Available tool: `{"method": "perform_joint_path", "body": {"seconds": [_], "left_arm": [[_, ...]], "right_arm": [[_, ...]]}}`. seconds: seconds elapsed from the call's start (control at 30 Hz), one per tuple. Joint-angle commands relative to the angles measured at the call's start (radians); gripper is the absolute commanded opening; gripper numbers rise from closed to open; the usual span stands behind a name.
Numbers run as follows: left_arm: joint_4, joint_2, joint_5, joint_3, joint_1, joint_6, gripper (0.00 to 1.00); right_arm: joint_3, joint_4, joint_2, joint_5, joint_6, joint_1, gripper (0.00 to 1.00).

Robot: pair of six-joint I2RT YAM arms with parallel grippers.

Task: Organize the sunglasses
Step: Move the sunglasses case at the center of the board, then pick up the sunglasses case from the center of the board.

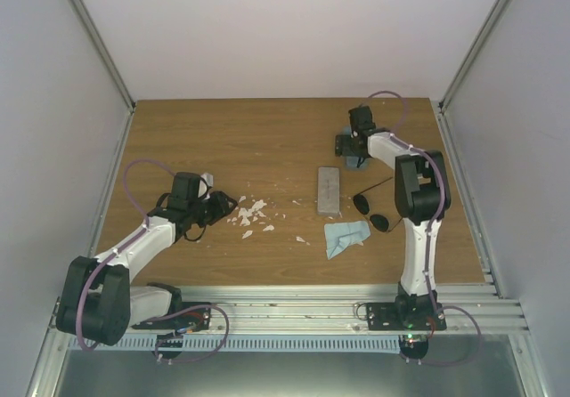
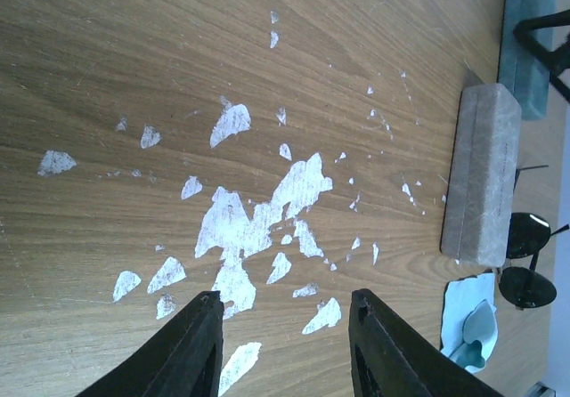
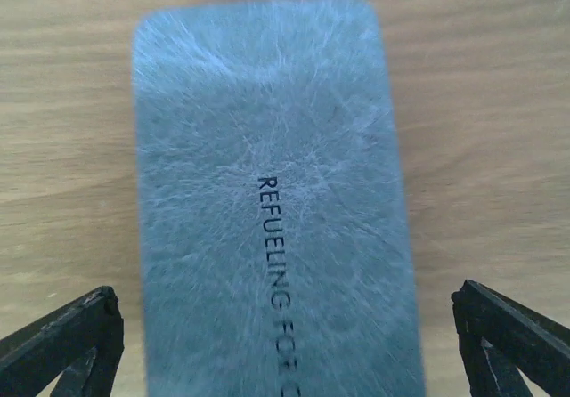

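One pair of sunglasses [image 1: 370,212] with dark rounded lenses lies on the table right of the closed grey case [image 1: 329,190]. The left wrist view shows the same sunglasses [image 2: 527,259] by that grey case [image 2: 481,179]. My right gripper [image 1: 353,144] hovers at the far right over a closed blue-grey case [image 3: 272,201]. Its jaws stand open, one on each side of the case and apart from it. My left gripper [image 2: 285,296] is open over bare wood with nothing between its fingers [image 2: 200,339], well left of the sunglasses.
A crumpled light-blue cloth [image 1: 344,236] lies just in front of the grey case and beside the sunglasses. White scuff patches [image 1: 250,214] mark the wood ahead of the left gripper. White walls and metal rails [image 1: 267,312] enclose the table.
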Motion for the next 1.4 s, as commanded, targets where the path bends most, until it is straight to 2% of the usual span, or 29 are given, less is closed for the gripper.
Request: {"method": "perform_joint_path", "body": {"seconds": [0.0,0.13,0.33,0.5,0.7,0.9,1.03,1.23,1.3,1.37], "left_arm": [[0.023,-0.008,0.010,0.027,0.004,0.016,0.42],[0.020,-0.024,0.008,0.025,0.004,0.020,0.44],[0.031,-0.048,0.028,0.012,0.002,0.021,0.47],[0.053,-0.076,0.058,-0.007,-0.008,0.017,0.50],[0.087,-0.091,0.102,-0.037,-0.015,0.028,0.51],[0.084,-0.070,0.166,-0.034,-0.016,0.064,0.52],[0.071,-0.053,0.211,-0.021,-0.017,0.087,0.52],[0.084,-0.034,0.266,-0.003,-0.033,0.096,0.56],[0.118,-0.026,0.297,0.001,-0.043,0.087,0.58],[0.169,-0.018,0.339,0.003,-0.058,0.072,0.61]], "right_arm": [[-0.011,-0.027,-0.153,0.008,-0.001,0.005,1.00],[-0.074,-0.086,-0.251,0.077,0.016,0.058,1.00],[-0.310,-0.080,-0.389,0.120,0.133,0.228,0.98],[-0.453,-0.093,-0.433,0.177,0.319,0.350,0.96],[-0.515,-0.126,-0.440,0.218,0.421,0.385,0.96],[-0.522,-0.118,-0.399,0.091,0.397,0.397,0.86],[-0.557,-0.086,-0.405,0.036,0.380,0.397,0.73],[-0.579,-0.009,-0.445,-0.025,0.278,0.397,0.60],[-0.592,0.043,-0.480,-0.095,0.220,0.397,0.59],[-0.609,0.100,-0.523,-0.244,0.173,0.395,0.58]]}}
